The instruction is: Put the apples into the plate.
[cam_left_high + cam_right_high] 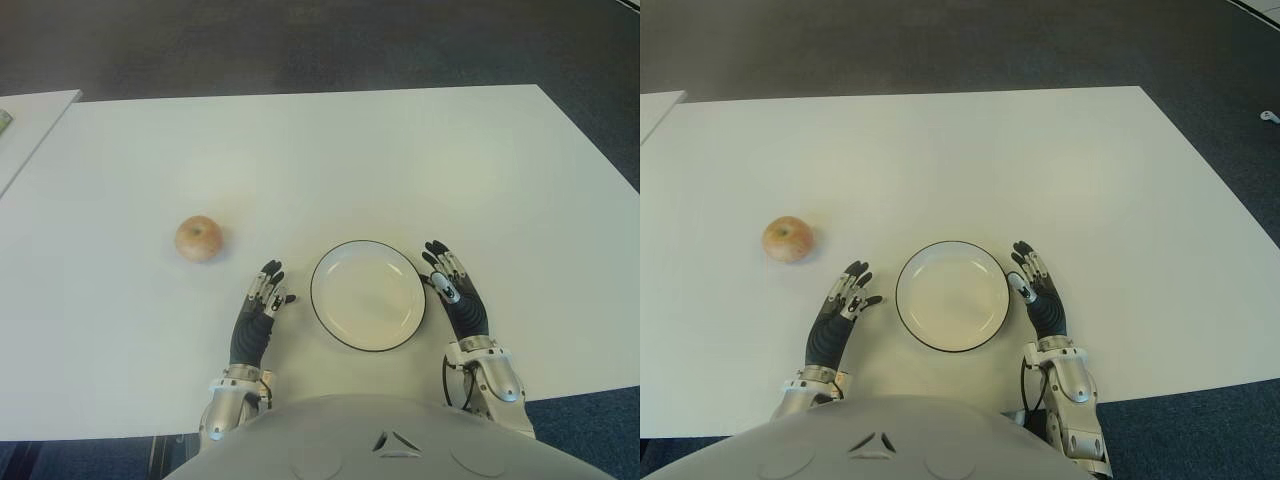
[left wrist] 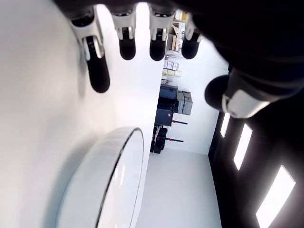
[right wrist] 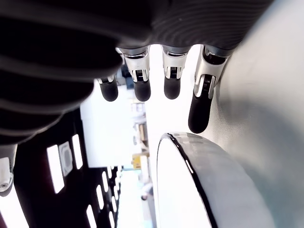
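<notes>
Tabletop (image 1: pixel 330 160) ran off the left and right edges in the left eye view. The robot's torso hid the middle of its near edge. Second table (image 1: pixel 25 125) at far left was cropped to a corner. Plate (image 2: pixel 111 185) was cut off in both wrist views. Left hand (image 2: pixel 142 42) showed fingertips only there; room background showed shelves and ceiling lights.

Apple (image 1: pixel 199 239) left of plate (image 1: pixel 367 295), apart; table (image 1: pixel 400 160) beneath.

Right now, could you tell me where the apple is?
The apple sits on the white table, on the robot's left, beyond the left hand and left of the plate.
</notes>
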Available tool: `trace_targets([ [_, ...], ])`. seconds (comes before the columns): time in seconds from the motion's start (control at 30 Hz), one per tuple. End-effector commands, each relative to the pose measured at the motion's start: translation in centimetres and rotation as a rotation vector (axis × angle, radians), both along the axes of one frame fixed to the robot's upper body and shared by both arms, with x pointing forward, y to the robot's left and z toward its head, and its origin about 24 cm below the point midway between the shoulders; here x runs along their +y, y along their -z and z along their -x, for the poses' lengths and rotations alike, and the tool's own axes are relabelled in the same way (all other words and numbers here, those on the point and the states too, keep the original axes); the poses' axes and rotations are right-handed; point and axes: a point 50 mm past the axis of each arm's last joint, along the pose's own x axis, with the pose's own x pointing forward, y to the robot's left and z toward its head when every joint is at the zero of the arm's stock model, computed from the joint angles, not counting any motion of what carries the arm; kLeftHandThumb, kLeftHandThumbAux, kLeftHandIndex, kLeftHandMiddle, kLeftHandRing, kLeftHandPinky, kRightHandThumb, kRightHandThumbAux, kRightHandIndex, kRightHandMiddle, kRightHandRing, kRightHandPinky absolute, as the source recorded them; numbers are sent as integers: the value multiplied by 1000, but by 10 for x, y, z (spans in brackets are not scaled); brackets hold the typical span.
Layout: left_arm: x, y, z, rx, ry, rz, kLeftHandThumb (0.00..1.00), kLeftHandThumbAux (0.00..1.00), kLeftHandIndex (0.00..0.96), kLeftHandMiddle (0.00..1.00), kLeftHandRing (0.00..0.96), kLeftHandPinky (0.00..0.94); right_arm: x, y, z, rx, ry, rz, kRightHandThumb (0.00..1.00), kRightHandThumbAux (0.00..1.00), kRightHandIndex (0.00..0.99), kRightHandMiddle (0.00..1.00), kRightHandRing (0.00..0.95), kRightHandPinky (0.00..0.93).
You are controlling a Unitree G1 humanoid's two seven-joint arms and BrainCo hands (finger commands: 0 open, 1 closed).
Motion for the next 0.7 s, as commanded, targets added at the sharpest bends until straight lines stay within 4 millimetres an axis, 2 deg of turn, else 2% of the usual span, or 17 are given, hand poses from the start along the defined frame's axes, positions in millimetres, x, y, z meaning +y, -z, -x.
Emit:
trace_targets([
  [0.03,1,10,5,63,-2,-16,0,464,0,0,0,0,-1,21,12,142,12,-9,100,458,0,0,0,0],
  [0.53,2,9,3,45,2,-30,18,442,0,0,0,0,-1,21,9,128,9,-1,87,452,0,0,0,0],
  [0.7,0,7,0,13,-10,-17,12,380,0,0,0,0,-1,21,9,129,7,1,86,443,0,0,0,0],
])
